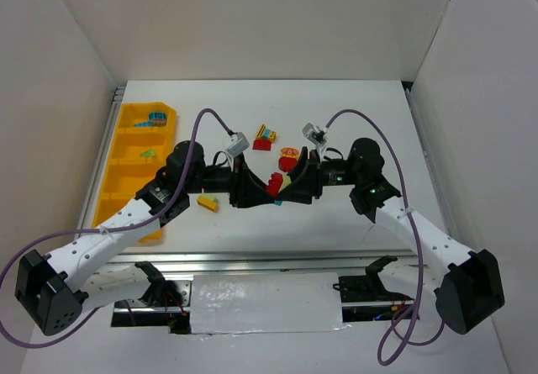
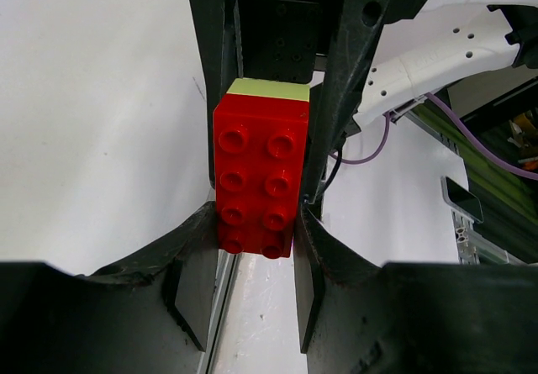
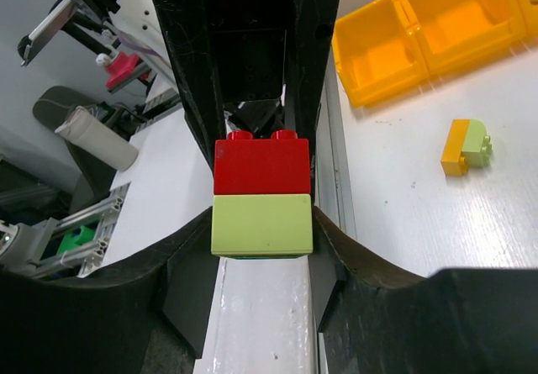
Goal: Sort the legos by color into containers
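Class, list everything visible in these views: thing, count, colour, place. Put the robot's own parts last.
table: one, white, under everything.
tray: one, yellow-orange, left side of table.
teal-blue bricks: small cluster, tray's far compartment.
greenish brick: one, tray's next compartment.
yellow-red-teal clump: one, far middle of table.
red-yellow clump: one, just right of it.
yellow-green clump: one, on table beside tray.
red-green clump: one, held in left pincer.
left pincer: one, black, shut on red-green clump.
right pincer: one, black, part open around it from opposite side.
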Tool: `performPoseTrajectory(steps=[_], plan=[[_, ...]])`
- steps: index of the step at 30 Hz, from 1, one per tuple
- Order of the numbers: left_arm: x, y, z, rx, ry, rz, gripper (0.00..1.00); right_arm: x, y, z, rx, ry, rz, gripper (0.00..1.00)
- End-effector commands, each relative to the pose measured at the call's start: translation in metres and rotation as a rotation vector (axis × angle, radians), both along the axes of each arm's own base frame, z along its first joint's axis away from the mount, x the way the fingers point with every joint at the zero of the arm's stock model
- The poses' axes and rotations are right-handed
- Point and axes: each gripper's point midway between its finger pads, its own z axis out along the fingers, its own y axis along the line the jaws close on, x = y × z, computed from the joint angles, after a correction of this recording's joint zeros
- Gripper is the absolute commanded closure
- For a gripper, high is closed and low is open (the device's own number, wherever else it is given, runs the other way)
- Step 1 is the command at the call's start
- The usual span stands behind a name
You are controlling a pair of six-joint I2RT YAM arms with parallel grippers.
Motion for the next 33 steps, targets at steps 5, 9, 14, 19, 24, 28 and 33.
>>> performPoseTrajectory(steps=[5,9,14,19,24,28,33], plan=[[-0.007,0.000,0.031,-0.069,-0.084,-0.043,1.00,0.003,-0.006,0.010,0.020,-0.069,-0.027,0.58],[-0.009,-0.001,0.032,-0.077,-0.087,-0.050,1.00,0.002,-0.005,0.011,0.022,-0.069,-0.022,0.56],[-0.007,-0.001,0.034,-0.080,-0.088,-0.045,1.00,0.002,-0.006,0.010,0.017,-0.058,-0.024,0.33],[-0.005,0.000,0.034,-0.073,-0.091,-0.030,1.00,0.007,-0.009,0.015,0.024,-0.070,-0.079,0.33],[-0.005,0.000,0.033,-0.069,-0.086,-0.029,1.00,0.012,-0.016,0.024,0.063,-0.085,-0.153,0.34],[-0.007,0.001,0.033,-0.076,-0.087,-0.038,1.00,0.012,-0.018,0.030,0.086,-0.096,-0.166,0.42],[-0.007,0.001,0.032,-0.073,-0.087,-0.033,1.00,0.012,-0.018,0.030,0.090,-0.094,-0.156,0.63]])
